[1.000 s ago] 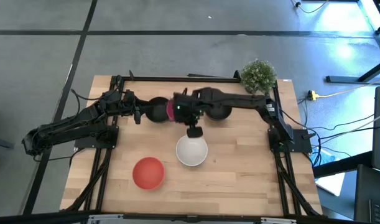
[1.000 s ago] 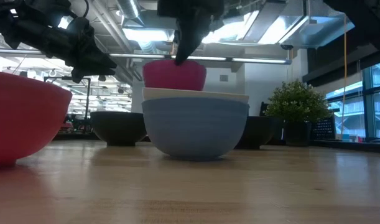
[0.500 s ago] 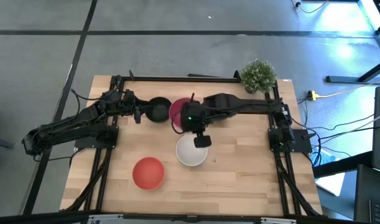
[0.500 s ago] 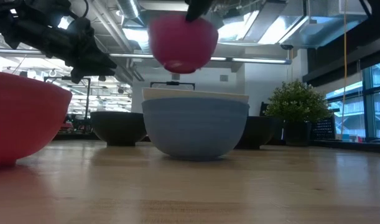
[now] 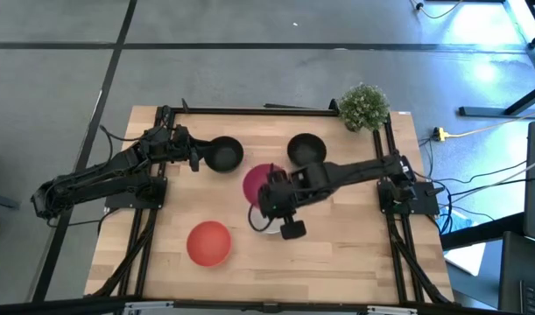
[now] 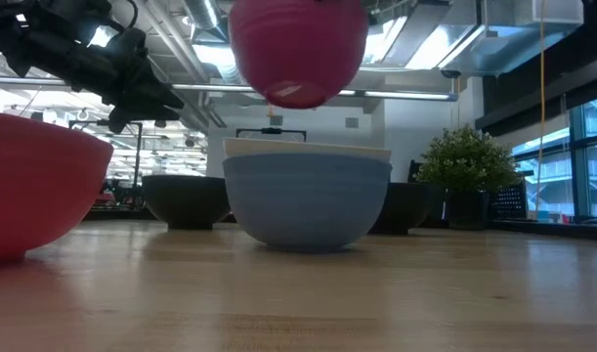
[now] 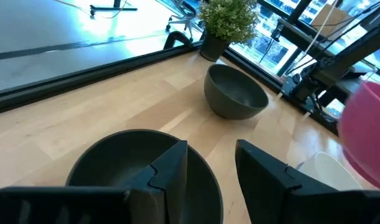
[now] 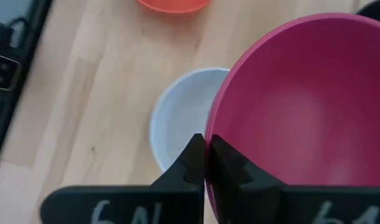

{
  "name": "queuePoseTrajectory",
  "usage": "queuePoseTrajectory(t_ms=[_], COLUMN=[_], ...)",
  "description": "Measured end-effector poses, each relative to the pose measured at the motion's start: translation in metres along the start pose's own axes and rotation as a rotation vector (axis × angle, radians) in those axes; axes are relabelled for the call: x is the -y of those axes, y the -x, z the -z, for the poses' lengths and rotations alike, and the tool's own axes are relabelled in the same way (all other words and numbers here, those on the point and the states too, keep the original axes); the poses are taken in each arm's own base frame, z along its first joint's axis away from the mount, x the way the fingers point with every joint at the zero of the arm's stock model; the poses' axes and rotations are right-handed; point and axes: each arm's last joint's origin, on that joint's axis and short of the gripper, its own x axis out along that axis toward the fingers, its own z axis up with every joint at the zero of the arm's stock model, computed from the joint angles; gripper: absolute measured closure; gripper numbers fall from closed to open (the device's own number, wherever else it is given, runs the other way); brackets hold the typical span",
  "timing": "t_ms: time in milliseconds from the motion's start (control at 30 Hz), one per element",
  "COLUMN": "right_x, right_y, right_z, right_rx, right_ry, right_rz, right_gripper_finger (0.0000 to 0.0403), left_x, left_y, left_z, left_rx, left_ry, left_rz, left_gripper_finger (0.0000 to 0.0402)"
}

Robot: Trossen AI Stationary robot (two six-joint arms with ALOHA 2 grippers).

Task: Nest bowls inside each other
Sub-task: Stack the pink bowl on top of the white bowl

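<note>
Five smooth round bowls sit on the wooden table [image 5: 337, 245]: two black bowls [image 5: 224, 155] near its far edge, one red bowl [image 5: 208, 242] near the near edge, one white bowl [image 6: 308, 149] nested in one blue bowl [image 6: 308, 200] at centre. The right gripper [image 8: 205, 155] pinches the magenta bowl [image 5: 260, 182]'s rim, airborne over them. The left gripper [image 7: 208, 171] hangs parted over a black bowl.
</note>
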Motion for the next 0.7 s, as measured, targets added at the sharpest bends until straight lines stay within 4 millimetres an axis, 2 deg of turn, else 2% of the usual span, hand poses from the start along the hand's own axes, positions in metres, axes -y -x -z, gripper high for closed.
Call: queuePoseTrajectory(t_ms=[267, 533, 700], right_x=[-0.010, -0.009, -0.012], right_y=[-0.004, -0.042, -0.054], right_z=[-0.006, 0.004, 0.007], right_rx=[0.053, 0.005, 0.007], right_ry=[-0.049, -0.102, -0.126], right_rz=[-0.002, -0.009, -0.022], right_gripper_finger=[0.0394, 0.0394, 0.0394], left_x=[0.000, -0.003, -0.004], left_y=[0.000, 0.000, 0.001], left_z=[0.000, 0.007, 0.010], left_rx=[-0.002, -0.068, -0.108], left_ry=[-0.020, -0.012, -0.008], left_rz=[0.000, -0.026, -0.043], left_gripper_finger=[0.0271, 0.0271, 0.0271])
